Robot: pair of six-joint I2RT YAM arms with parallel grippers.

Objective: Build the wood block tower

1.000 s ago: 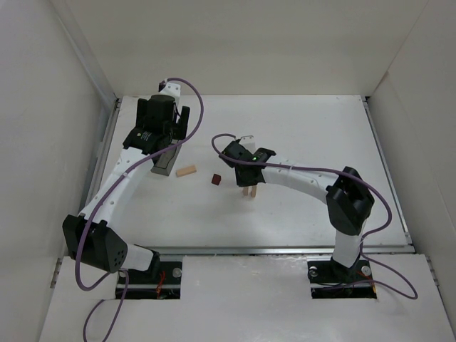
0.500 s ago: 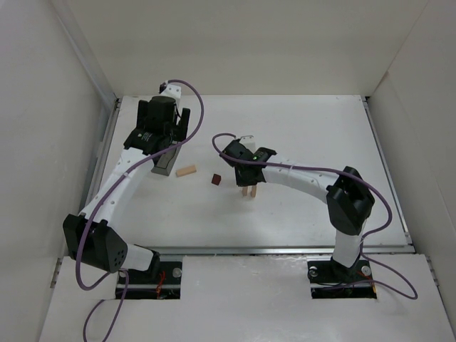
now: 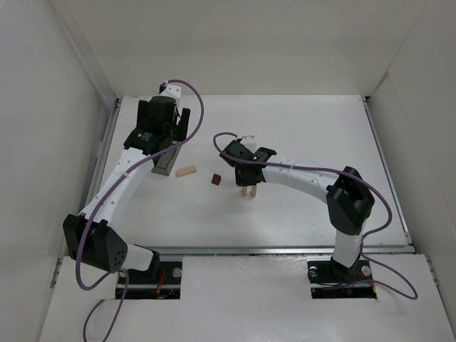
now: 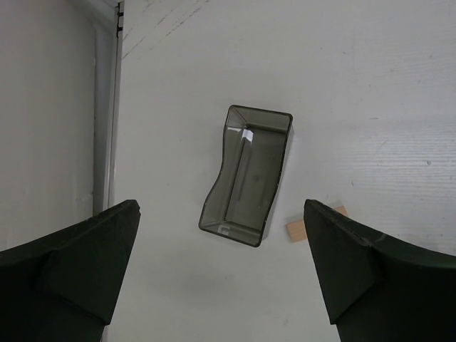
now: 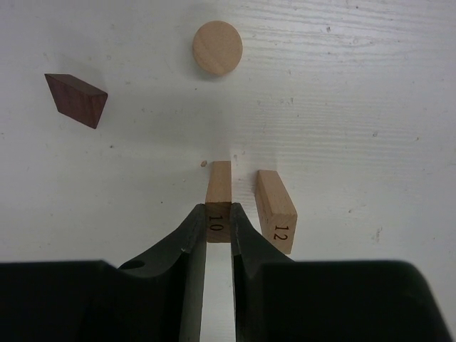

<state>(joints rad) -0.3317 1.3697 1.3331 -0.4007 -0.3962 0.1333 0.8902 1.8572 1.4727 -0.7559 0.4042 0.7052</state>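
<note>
Right wrist view has the right gripper [image 5: 218,214] clenched on the pale upright marked 10 [image 5: 218,187], held on end over the white table [image 5: 370,107]. The upright marked 12 [image 5: 276,210] stands just beside it at 3 o'clock, not touching; a round pale piece [image 5: 217,48] lies at 12 o'clock and the dark red-brown block [image 5: 76,100] at 10 o'clock, both well apart from the pair. Left wrist view shows the left gripper [image 4: 221,210] released, fingers spread wide, hanging above the grey tray [image 4: 248,174], with the pale plank [image 4: 299,229] near the tray's 4 o'clock corner.
</note>
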